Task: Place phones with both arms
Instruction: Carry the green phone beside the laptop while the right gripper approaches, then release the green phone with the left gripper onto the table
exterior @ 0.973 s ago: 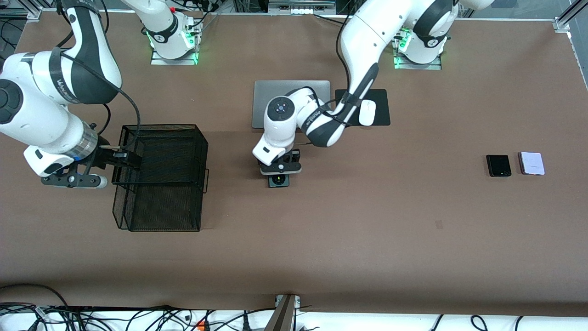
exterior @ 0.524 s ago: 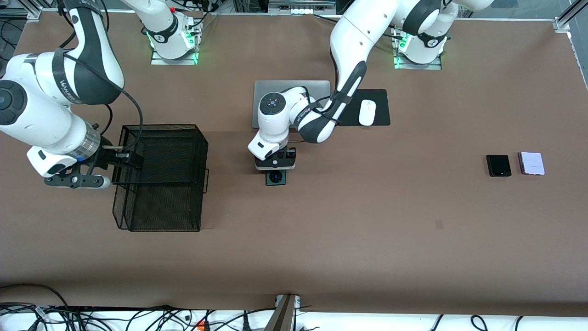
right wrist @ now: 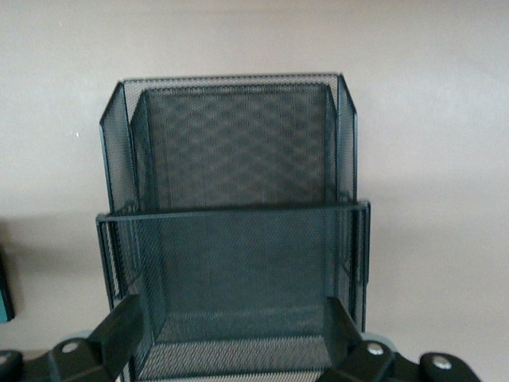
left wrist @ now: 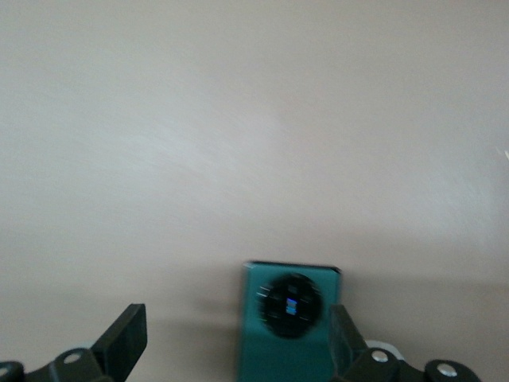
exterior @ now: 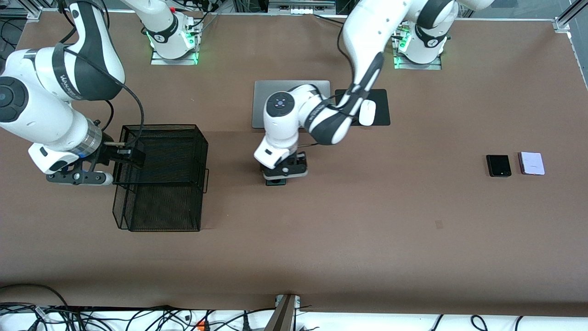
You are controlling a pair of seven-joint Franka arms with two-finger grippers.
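Note:
The dark-green phone [left wrist: 290,318] with its round black camera ring lies flat on the table between the fingers of my left gripper [left wrist: 235,350], closer to one finger. The left gripper [exterior: 281,177] is open and low over it, hiding most of the phone [exterior: 275,182] in the front view. The small black phone [exterior: 498,165] and the pale lilac-white phone [exterior: 532,163] lie side by side toward the left arm's end of the table. My right gripper [exterior: 130,156] is open and empty at the black mesh basket's [exterior: 161,177] open end, and in the right wrist view the gripper [right wrist: 231,338] faces into the basket [right wrist: 238,143].
A silver laptop [exterior: 294,87] lies closed by the robots' bases, partly under the left arm. Beside it a white mouse [exterior: 367,112] sits on a black pad [exterior: 379,105]. Brown table [exterior: 367,230] stretches toward the front camera.
The left gripper swung toward the right arm's end, then back, and now covers more of the green phone. The right gripper crept slightly toward the basket.

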